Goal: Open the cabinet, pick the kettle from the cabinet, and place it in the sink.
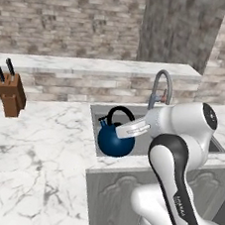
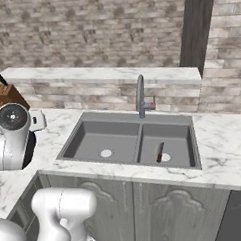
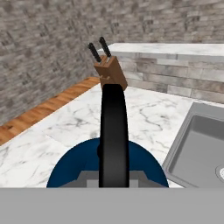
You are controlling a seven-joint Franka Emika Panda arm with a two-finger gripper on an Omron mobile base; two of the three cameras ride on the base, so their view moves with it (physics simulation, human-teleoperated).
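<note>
Left base view: kettle [image 1: 115, 141], dark blue, black loop handle upright, seen at the left end of the sink [image 1: 97, 113], overlapping the basin's left wall; whether it rests on anything cannot be told. Gripper [image 1: 124, 130] at the kettle's handle, white hand reaching in from the sink's right side. Faucet [image 1: 161, 85] behind the sink; knife block [image 1: 10, 93] well to the sink's left on the marble counter [image 1: 35, 145]. Right base view: sink [image 2: 131, 137], two grey basins; faucet [image 2: 141, 96] at its rear rim; knife block [image 2: 6, 96] far to the sink's left. Hand view: kettle [image 3: 74, 168] directly below the camera, handle [image 3: 113, 131] running straight up the middle; sink [image 3: 199, 144] just to its right, knife block [image 3: 109, 72] beyond. Fingertips hidden; jaw state cannot be told.
</note>
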